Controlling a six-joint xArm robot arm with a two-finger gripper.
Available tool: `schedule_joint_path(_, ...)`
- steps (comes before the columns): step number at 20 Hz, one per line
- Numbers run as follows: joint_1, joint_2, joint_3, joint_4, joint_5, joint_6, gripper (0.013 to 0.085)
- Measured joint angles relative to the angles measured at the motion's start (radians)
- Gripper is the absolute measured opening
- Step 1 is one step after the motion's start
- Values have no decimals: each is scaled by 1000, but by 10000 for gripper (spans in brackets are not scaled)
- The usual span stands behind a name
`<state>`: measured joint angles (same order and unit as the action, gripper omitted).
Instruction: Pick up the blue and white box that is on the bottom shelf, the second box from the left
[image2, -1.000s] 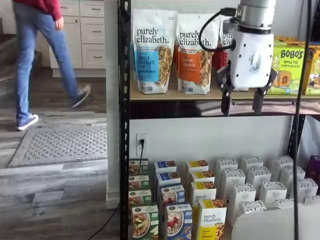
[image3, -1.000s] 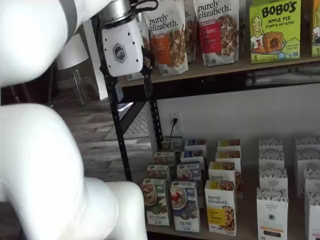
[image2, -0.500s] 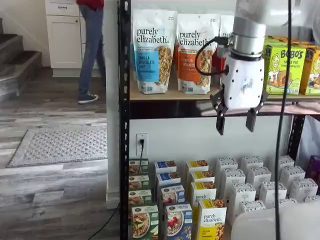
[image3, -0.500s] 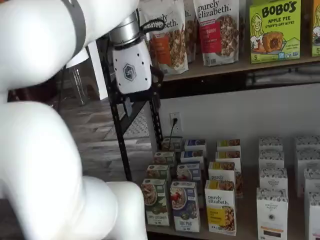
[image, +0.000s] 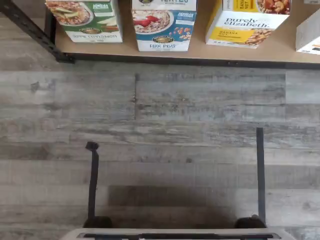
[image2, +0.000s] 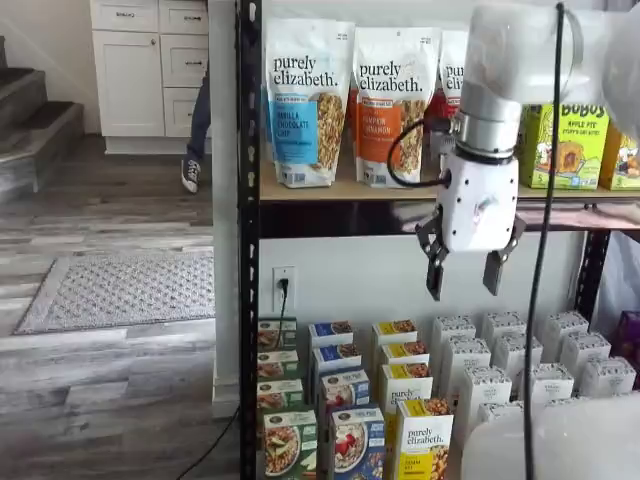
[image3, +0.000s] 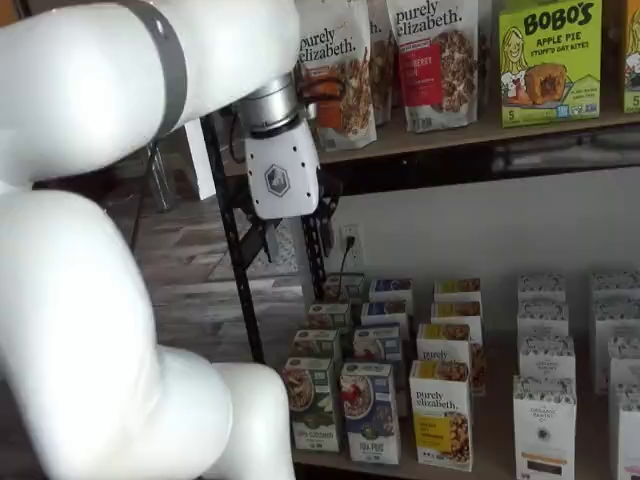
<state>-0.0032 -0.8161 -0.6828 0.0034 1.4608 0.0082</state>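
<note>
The blue and white box (image2: 357, 441) stands at the front of the bottom shelf (image3: 492, 442), between a green-and-white box (image2: 289, 443) and a yellow-and-white box (image2: 423, 441). Both shelf views show it (image3: 370, 411). In the wrist view the same blue and white box (image: 164, 24) sits at the shelf's front edge (image: 175, 54), with wooden floor in front of it. My gripper (image2: 463, 288) hangs just under the wooden tier, well above the boxes and a little right of the blue one. It is open, with a plain gap between its black fingers (image2: 434, 282) and nothing in them. Its white body (image3: 283, 176) is seen in front of the rack post.
Tall pouches (image2: 304, 100) and green Bobo's boxes (image3: 550, 60) fill the wooden tier. Rows of white boxes (image2: 515, 355) stand to the right on the bottom shelf. The black rack post (image2: 248, 300) bounds the left side. A person's leg (image2: 195, 150) is far back.
My gripper has come down from level with the wooden tier to just below it, staying open. The person has walked away toward the back.
</note>
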Motion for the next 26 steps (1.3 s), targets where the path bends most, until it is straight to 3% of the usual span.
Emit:
schedule_joint_path(13,1,74,137,0,-224,1,850)
schedule_joint_path(26,62,240,231,40,-494,38,850)
